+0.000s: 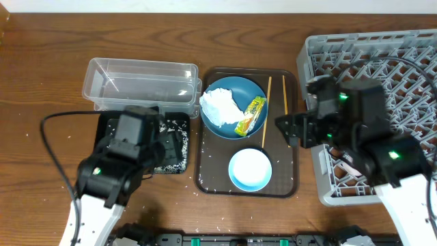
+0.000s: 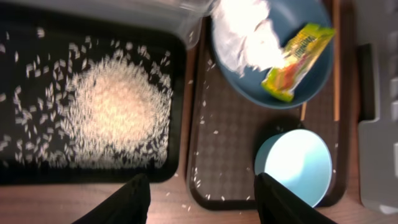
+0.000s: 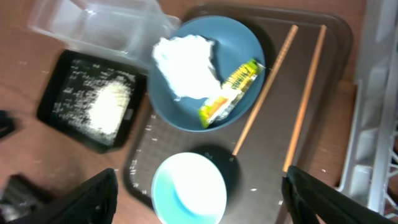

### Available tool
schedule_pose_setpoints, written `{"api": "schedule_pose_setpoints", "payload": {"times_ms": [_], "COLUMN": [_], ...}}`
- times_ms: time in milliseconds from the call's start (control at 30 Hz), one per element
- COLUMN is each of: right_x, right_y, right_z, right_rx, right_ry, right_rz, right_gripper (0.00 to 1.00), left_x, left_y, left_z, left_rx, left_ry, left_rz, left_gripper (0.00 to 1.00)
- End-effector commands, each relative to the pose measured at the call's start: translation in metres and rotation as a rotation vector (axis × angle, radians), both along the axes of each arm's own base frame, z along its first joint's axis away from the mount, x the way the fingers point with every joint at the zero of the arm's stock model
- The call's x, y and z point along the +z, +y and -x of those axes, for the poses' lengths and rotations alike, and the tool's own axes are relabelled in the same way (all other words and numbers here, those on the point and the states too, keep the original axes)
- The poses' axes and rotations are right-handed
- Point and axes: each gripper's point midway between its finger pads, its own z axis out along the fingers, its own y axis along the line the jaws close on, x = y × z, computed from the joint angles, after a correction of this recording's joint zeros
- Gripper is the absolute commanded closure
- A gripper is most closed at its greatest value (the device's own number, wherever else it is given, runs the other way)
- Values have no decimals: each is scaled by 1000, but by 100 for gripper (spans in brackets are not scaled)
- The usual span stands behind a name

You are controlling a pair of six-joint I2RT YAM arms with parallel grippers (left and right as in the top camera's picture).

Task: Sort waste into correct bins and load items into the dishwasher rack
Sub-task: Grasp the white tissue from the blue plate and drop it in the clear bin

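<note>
White bowl (image 1: pixel 250 169) waits unloaded at the near end of the brown serving tray (image 1: pixel 213 160). The left gripper (image 2: pixel 200 186) and right gripper (image 3: pixel 202 186) are both spread and empty. To the left, loose white rice grains (image 2: pixel 115 112) already lie in the shallow black rectangular tray (image 2: pixel 93 176). Beyond, the round dark-blue plate (image 1: pixel 239 87) still carries a crumpled white paper napkin (image 1: pixel 218 106) and yellow-green snack wrapper (image 1: pixel 250 116), with two thin wooden chopsticks (image 1: pixel 266 113) alongside. Farthest, the clear rectangular plastic tub (image 1: pixel 140 82) looks empty. The large grey lattice rack (image 1: pixel 369 55), right, is partly hidden, so its load is unclear.
</note>
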Motion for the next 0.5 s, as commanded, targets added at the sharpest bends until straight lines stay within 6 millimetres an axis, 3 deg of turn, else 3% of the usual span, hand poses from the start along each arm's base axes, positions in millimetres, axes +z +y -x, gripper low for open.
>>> {"api": "schedule_pose_setpoints", "payload": {"times_ms": [0, 133, 233, 300, 467], "right_x": [-3, 11, 27, 35, 40], "right_y": [-14, -23, -35, -47, -78], "right_z": [-10, -10, 0, 8, 28], "right_rx": [-113, -146, -177, -213, -309], "right_ry": [-12, -57, -101, -126, -136], "right_rz": [46, 22, 7, 6, 40], "right_gripper": [16, 16, 14, 11, 1], "left_x": [9, 5, -16, -37, -97], "left_y": [-8, -31, -67, -95, -126], "left_z": [-10, -47, -73, -84, -108], "left_rx": [-115, -181, -268, -357, -407], "left_ry": [-70, -137, -144, -136, -74], "left_rz": [-23, -26, -17, -31, -113], "left_gripper": [43, 43, 43, 43, 40]}}
